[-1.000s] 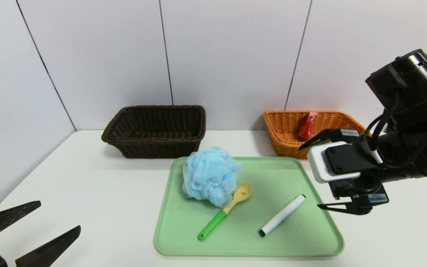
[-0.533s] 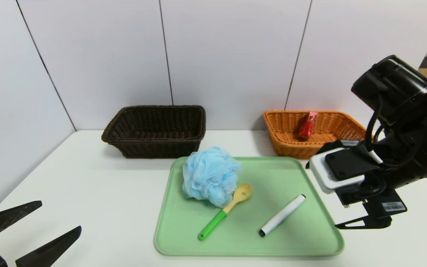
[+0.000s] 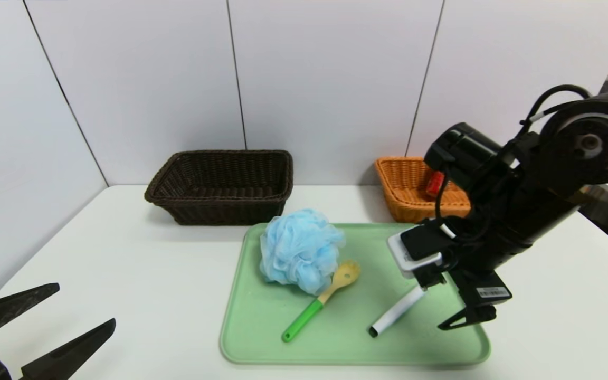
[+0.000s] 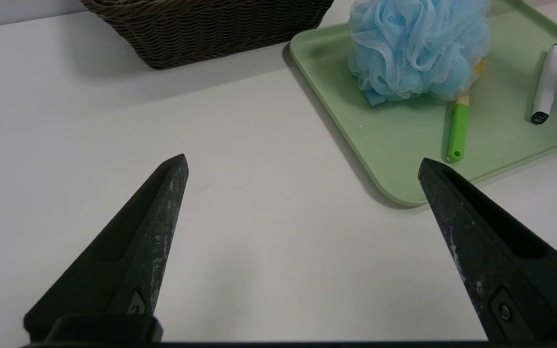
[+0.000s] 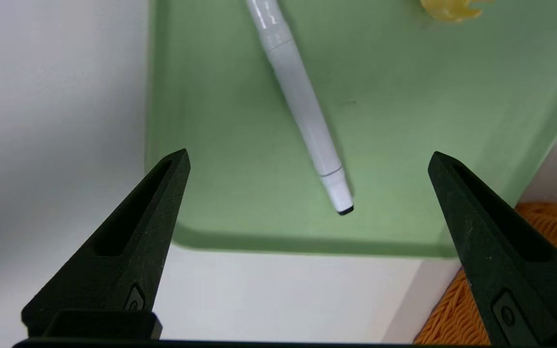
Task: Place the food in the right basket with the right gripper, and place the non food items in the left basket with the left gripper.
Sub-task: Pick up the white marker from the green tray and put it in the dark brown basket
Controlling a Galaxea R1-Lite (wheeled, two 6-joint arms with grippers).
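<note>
One food item, a red packet (image 3: 434, 186), is found lying in the orange basket (image 3: 407, 184) at the right rear of the tabletop (image 3: 124, 264). Three non-food items are found on the green tray (image 3: 335, 338): a blue bath pouf (image 3: 300, 249), a spatula with a green handle (image 3: 315, 305) touching the pouf, and a white marker (image 3: 395, 314) lying apart toward the tray's right side. The dark basket (image 3: 222, 184) at the left rear appears empty.

The right gripper (image 5: 307, 193) is observed pointing steeply down over the tray's right edge, jaws spread wide and holding nothing, with the marker lying between them below. The left gripper (image 4: 302, 203) is parked over the bare tabletop near the left front, jaws likewise released and empty.

The food step is judged complete; the non-food step is judged not yet begun. By the task's terms the remaining items are assigned to the left gripper, but the right arm is observed over the marker to pick it up. The next move is judged to call for the right gripper to be lowered to the marker and closed on it, while the left gripper stays parked.
</note>
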